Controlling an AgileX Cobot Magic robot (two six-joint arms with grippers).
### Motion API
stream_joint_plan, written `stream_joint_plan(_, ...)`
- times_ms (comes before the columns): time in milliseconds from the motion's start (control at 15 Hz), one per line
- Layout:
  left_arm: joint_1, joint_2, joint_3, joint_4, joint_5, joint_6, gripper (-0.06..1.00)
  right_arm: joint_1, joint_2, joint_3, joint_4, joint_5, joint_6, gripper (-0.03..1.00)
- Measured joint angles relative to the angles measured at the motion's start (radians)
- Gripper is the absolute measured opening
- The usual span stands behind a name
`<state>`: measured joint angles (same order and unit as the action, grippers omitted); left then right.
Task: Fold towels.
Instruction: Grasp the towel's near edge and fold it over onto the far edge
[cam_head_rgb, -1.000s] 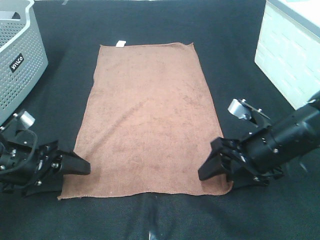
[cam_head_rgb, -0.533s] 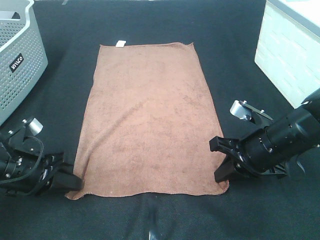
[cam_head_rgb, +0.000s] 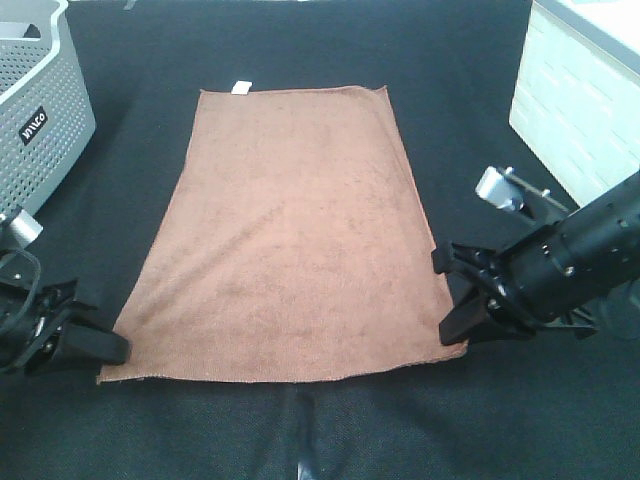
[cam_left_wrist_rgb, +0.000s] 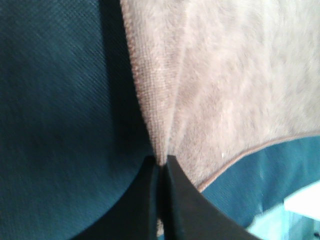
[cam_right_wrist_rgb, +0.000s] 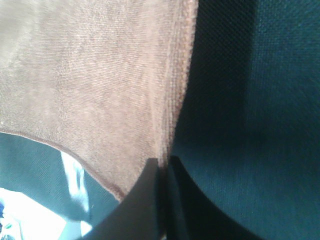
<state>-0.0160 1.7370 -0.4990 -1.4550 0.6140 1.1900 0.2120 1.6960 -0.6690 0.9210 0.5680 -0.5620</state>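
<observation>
Both of my grippers have clamped down since a second ago and drawn the near corners outward, but the near hem now lies bowed, not straight. My left gripper (cam_head_rgb: 112, 349) is fully closed on the near-left corner of the towel (cam_head_rgb: 290, 230). My right gripper (cam_head_rgb: 455, 328) is fully closed on the near-right corner, and both wrist views show cloth pinched between the tips. The towel lies flat on the black table (cam_head_rgb: 460, 100), running away from me, with its white tag (cam_head_rgb: 240, 87) on the far edge. Judgement: I should raise both corners together at equal height, hold the hem taut, carry it squarely to the far edge, and match the corners before letting go. Uneven travel would skew the fold.
</observation>
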Motion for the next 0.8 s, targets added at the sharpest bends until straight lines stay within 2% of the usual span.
stream_joint_plan(67,0.001,-0.038,0.000,0.083,0.025,-0.070,0.00,0.000,-0.052,0.002,-0.056,0.032,0.059,0.00)
stream_joint_plan(133,0.002,-0.070,0.003,0.130,0.041,-0.114,0.00,0.000,-0.081,0.013,-0.077,0.055,0.087,0.00)
stream_joint_plan(267,0.002,-0.137,0.037,0.185,0.056,-0.172,0.00,0.000,-0.142,0.070,-0.088,0.080,0.103,0.00)
stream_joint_plan(533,0.002,-0.345,0.188,0.218,0.093,-0.216,0.00,0.000,-0.282,0.258,-0.087,0.130,0.108,0.00)
stream_joint_plan(800,0.002,-0.425,0.209,0.234,0.098,-0.255,0.00,0.000,-0.340,0.286,-0.087,0.140,0.108,0.00)
